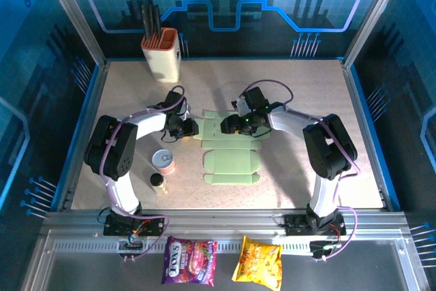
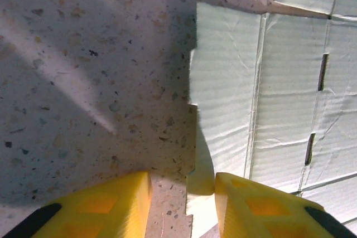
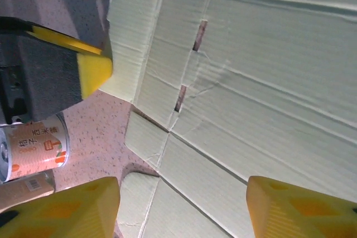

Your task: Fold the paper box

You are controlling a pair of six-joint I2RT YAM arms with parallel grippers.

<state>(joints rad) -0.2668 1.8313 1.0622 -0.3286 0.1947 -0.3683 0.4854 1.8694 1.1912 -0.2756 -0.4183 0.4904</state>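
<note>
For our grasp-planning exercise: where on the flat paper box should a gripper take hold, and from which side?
Probably its left edge flap, approached low from the left. The paper box lies flat, so only a free edge can be pinched; this one sits between the left gripper's jaws.

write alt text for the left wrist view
Two yellow fingers of the left gripper stand apart at the bottom, a flap edge of the flat, creased pale green paper box between them. Speckled table on the left.
</note>
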